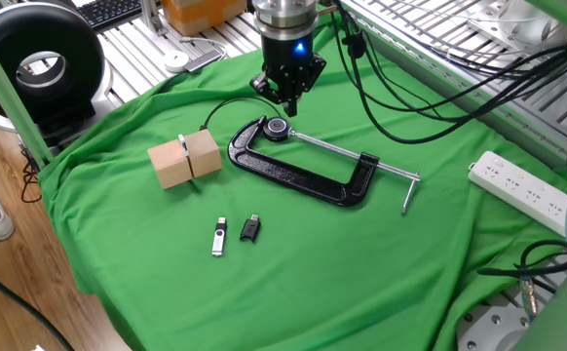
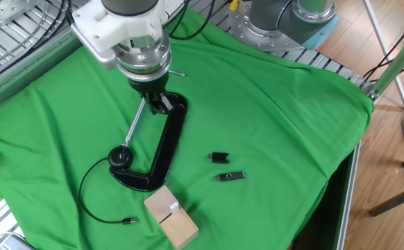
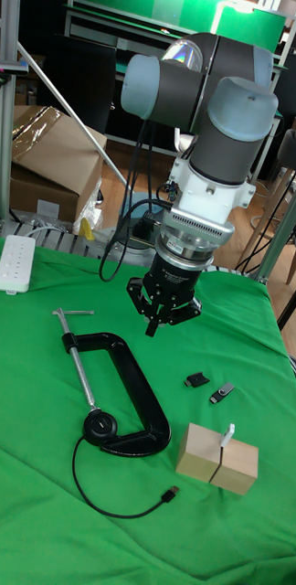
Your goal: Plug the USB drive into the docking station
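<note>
The USB drive (image 1: 218,237) is a small silver and black stick lying flat on the green cloth near the front, also visible in the other fixed view (image 2: 230,176) and the tall view (image 3: 222,393). The docking station looks to be the round black hub with a thin cable. My gripper (image 1: 288,103) hangs above the screw end of a black C-clamp (image 1: 303,171), well away from the drive. Its fingers look shut with nothing between them (image 2: 159,104).
A small black adapter (image 1: 250,228) lies right beside the drive. A thin black cable (image 2: 91,205) loops from the round black hub to a loose plug. A white power strip (image 1: 527,190) sits at the cloth's edge. Loose cables hang behind the arm.
</note>
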Robot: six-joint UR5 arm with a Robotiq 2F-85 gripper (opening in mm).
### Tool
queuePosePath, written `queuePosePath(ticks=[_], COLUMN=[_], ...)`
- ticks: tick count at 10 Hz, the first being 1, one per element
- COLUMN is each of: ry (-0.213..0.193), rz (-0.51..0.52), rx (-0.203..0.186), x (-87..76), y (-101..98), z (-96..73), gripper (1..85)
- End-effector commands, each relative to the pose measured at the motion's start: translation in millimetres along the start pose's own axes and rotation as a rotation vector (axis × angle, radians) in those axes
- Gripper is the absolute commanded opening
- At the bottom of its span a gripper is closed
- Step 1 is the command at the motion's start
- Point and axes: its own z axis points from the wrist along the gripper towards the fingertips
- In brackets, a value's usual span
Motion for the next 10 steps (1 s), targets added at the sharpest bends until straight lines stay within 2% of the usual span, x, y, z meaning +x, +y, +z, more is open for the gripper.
queuePosePath(ticks=[1, 3, 4, 5, 7, 8, 9, 10], ry=[-0.022, -0.035, -0.037, -0.018, 0.021, 0.041, 0.042, 0.035], rz=[0.004, -0.01, -0.011, -0.012, -0.047, -0.093, -0.12, -0.135], rx=[-0.029, -0.034, -0.005, -0.006, -0.049, -0.012, -0.008, -0.031], x=[-6.4, -9.8, -10.5, -5.6, 4.8, 9.8, 10.1, 8.8], y=[7.6, 9.1, 1.5, 1.8, 12.7, 2.8, 1.6, 7.5], z=[2.4, 2.8, 3.0, 3.1, 2.8, 2.9, 2.9, 2.9], gripper=[1.7, 1.7, 1.7, 1.7, 1.7, 1.7, 1.7, 1.7])
